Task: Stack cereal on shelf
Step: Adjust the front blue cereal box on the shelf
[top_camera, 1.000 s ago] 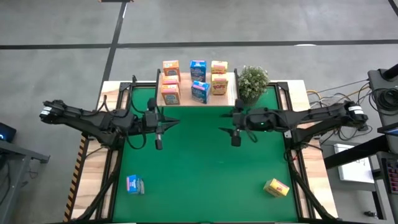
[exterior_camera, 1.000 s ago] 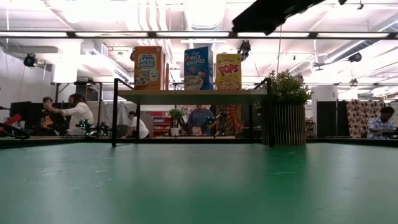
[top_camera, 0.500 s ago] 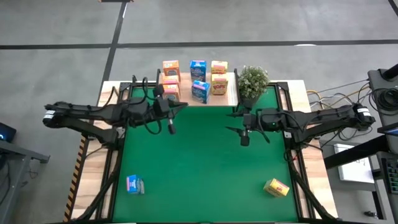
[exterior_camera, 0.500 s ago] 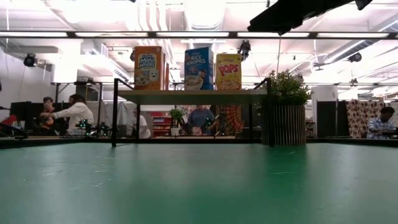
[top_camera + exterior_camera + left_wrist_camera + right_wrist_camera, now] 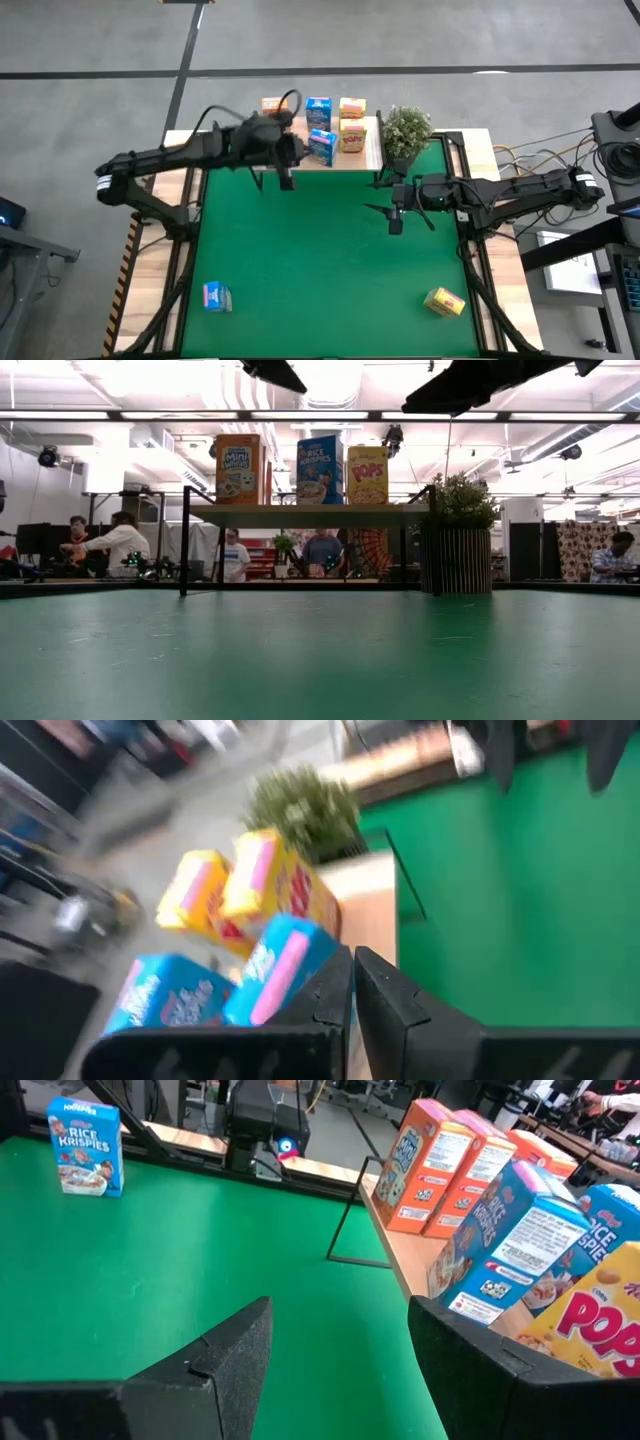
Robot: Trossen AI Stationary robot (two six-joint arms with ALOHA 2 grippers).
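Beside light-wood shelf (image 5: pixel 372 148), left gripper (image 5: pixel 287 181) together, empty; right gripper (image 5: pixel 394 224) apart. Next: fetch loose blue cereal box (image 5: pixel 217 296).

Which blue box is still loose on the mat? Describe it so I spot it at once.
Start at the green mat and go to its near corner on the left arm's side, far from the shelf. The blue box lies there alone; the other loose one, a yellow box, lies at the opposite near corner.

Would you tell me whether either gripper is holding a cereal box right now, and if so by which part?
Nothing is held. The left gripper is shut and empty near the shelf; the right gripper is open over the mat.
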